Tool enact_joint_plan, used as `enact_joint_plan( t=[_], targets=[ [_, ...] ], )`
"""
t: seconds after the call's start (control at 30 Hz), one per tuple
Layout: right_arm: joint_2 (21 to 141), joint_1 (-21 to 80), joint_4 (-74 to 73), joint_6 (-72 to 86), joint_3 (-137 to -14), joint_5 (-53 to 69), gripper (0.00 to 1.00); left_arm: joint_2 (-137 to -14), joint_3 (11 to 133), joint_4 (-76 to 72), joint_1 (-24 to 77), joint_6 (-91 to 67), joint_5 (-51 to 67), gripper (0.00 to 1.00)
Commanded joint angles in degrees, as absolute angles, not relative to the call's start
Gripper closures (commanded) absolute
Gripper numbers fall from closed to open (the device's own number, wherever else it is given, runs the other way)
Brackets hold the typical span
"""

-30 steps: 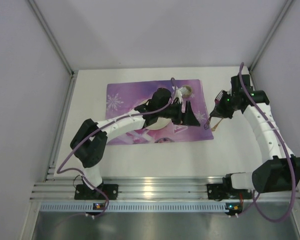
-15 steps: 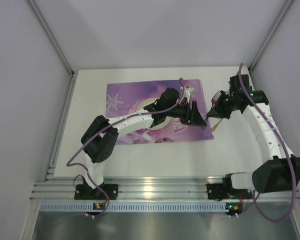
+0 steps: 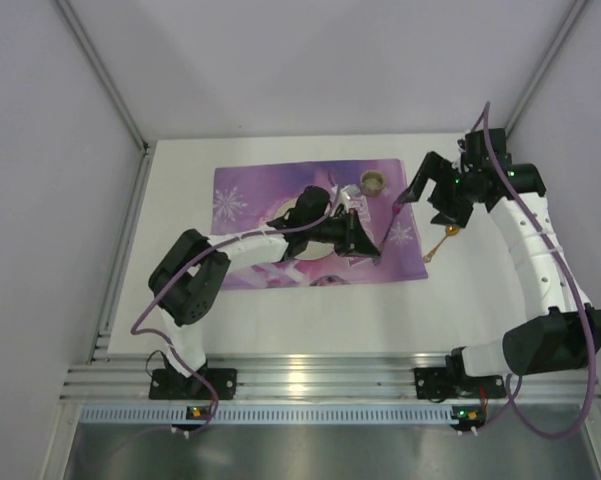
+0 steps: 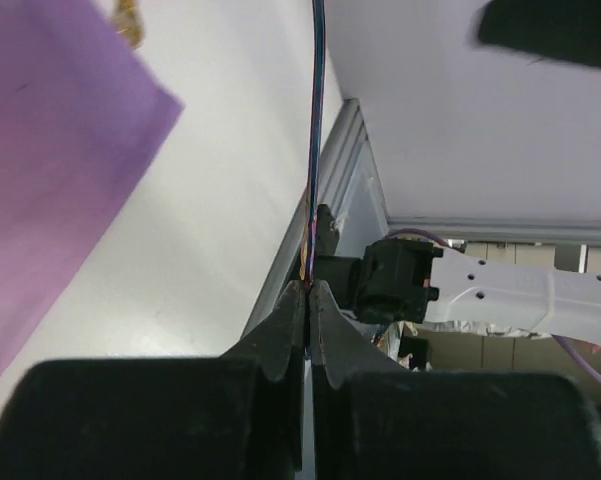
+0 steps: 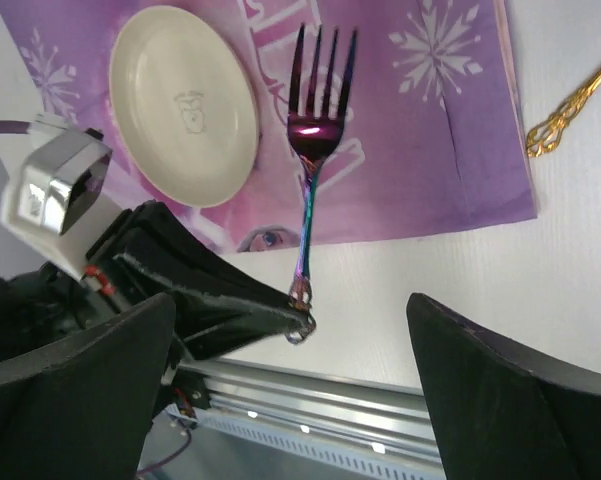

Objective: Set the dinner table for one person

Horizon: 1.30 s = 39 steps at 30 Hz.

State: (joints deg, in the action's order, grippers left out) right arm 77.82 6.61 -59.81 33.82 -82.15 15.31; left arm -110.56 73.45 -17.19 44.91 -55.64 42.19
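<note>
Right wrist view: left gripper (image 5: 298, 322) pinches the iridescent fork (image 5: 311, 150) by its handle tip; the shaft runs lengthwise between the right gripper's (image 5: 291, 302) wide-spread jaws.

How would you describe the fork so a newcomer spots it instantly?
Find the purple snowflake placemat on the white table, with a cream plate on it. Right of the plate, the left gripper pinches the fork by its handle tip. It is iridescent purple-blue with four tines, unlike the gold utensil lying off the mat.
</note>
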Motion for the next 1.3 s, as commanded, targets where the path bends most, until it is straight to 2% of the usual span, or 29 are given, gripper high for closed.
enact_joint_plan(
  t=[0.0, 0.1, 0.23, 0.33, 0.43, 0.8, 1.13, 1.27],
  targets=[
    [79.62, 7.38, -62.3, 30.33, -92.25, 14.95, 0.0, -100.14, 63.42, -18.12, 38.07, -54.5, 40.44, 1.0],
    [80.24, 7.3, -63.19, 29.71, -95.09, 14.33, 0.0, -91.98, 55.32, -15.22, 30.08, -51.0, 40.6, 1.0],
    [80.25, 7.21, -62.06, 30.23, -93.26, 15.2, 0.0, -82.91, 50.54, -0.23, 17.18, -41.59, 39.47, 1.0],
    [79.89, 7.21, -60.3, 30.67, -89.92, 16.17, 0.0, -81.04, 49.48, 9.28, 9.97, -35.26, 38.84, 1.0],
    [79.45, 7.29, -58.8, 31.2, -87.89, 17.05, 0.0, -82.78, 49.48, 12.38, 3.62, -31.47, 42.09, 1.0],
    [78.23, 6.95, -58.1, 30.5, -85.08, 16.08, 0.0, -96.57, 52.47, 12.05, -2.63, -27.95, 46.31, 1.0],
    [78.13, 4.57, -56.6, 26.63, -76.03, 12.13, 0.0, -100.81, 52.56, 14.23, -3.69, -26.11, 44.74, 0.99],
    [79.45, 2.64, -56.16, 25.84, -72.34, 10.2, 0.0, -100.2, 50.72, 14.59, -4.48, -25.66, 43.34, 0.74]
  ],
)
